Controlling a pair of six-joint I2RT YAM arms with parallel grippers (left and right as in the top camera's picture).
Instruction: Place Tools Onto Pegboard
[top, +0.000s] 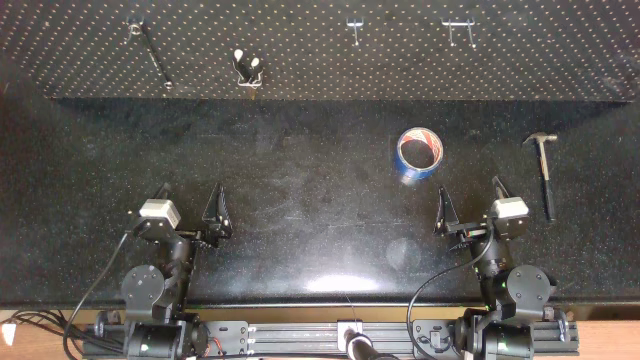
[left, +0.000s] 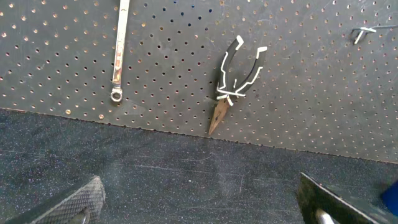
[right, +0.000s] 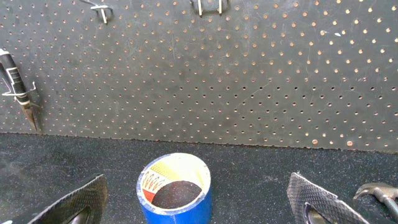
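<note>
A black speckled worktop (top: 300, 200) ran up to a dark pegboard (top: 300, 40), where a wrench (top: 155, 55) and pliers (top: 247, 68) hung (both on the left arm's side). The tape roll (top: 419, 152) stood on the worktop ahead of the right gripper (top: 471, 200), apart from its spread jaws. The hammer (top: 545, 175) lay just outside them. The left gripper (top: 190, 202) was released too, holding nothing, near the worktop's front.

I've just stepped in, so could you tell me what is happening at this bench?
Two robot arms have the job of hanging tools on the pegboard. The wrench and pliers already hang there. The blue tape roll and hammer lie on the table near the right hand. It and the left hand are open and empty; two hooks are free.
</note>
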